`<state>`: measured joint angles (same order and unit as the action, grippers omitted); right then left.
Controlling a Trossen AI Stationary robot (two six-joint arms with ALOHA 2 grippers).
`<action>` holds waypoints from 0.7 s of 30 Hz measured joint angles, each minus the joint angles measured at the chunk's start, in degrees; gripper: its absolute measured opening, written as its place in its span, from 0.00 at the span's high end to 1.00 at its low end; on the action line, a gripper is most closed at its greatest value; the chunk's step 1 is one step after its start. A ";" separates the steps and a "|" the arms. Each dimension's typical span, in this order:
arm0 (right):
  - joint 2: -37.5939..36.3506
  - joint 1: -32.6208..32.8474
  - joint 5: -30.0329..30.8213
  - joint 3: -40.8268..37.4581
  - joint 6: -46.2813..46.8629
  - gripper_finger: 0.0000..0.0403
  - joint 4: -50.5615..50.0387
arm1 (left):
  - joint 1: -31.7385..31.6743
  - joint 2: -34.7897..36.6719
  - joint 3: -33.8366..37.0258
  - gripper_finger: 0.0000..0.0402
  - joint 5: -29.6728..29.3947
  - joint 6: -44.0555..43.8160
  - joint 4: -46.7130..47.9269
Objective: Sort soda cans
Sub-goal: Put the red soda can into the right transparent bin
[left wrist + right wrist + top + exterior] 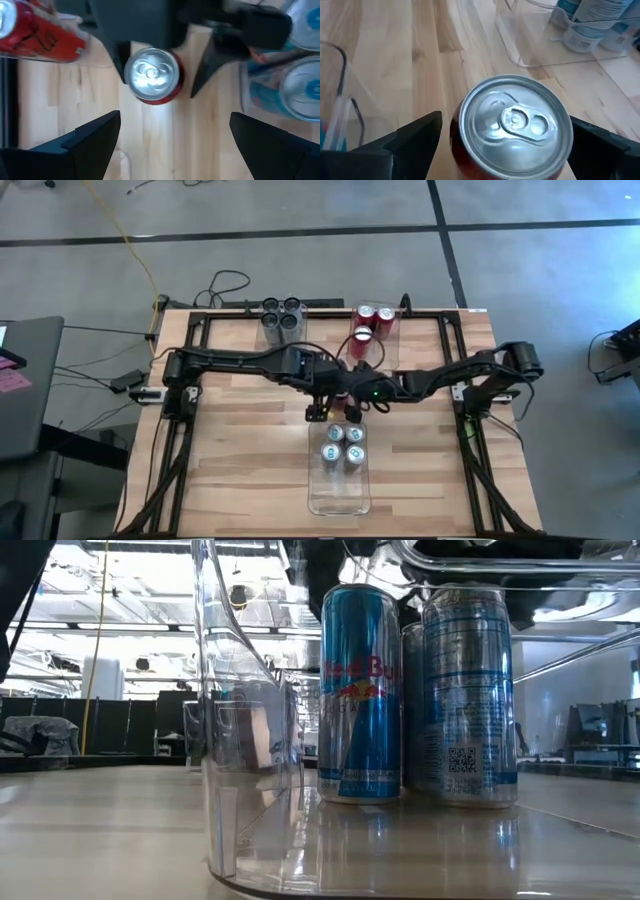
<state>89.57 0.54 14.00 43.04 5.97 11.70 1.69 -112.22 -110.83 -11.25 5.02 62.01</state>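
Right pincer [505,145] fingers apart, straddling a red aluminium soda can with silver top [512,125] upright on the wooden worktop [250,450], between the bins. Left pincer [170,135] also spread, just beside the same can. Nearer: clear plastic bin [340,495] holding four silver-blue cans [343,445]. Farther: red cans [372,322], grey cans [281,314].

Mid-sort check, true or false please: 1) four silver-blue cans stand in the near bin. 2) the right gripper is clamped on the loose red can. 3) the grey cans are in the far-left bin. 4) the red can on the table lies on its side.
1) True: four silver-blue cans stand in the near bin.
2) False: the right gripper is open around the loose red can.
3) True: grey cans fill the far-left bin.
4) False: it stands upright.
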 joint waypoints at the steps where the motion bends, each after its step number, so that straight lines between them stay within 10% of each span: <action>1: 0.37 0.00 -0.03 0.50 -0.05 0.01 -0.22 | -0.04 0.18 0.00 0.08 -0.32 -0.11 0.08; 11: -1.03 -0.83 -0.19 2.26 1.08 0.28 -5.79 | -0.04 4.72 0.09 0.08 -3.75 -2.42 0.66; 21: -11.91 -1.75 -0.43 2.23 0.10 0.29 -13.11 | 0.10 17.69 0.01 0.08 -14.04 -7.32 0.25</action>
<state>77.66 -1.21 13.57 45.28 6.07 -1.42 1.78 -94.53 -110.82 -25.29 -2.31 62.26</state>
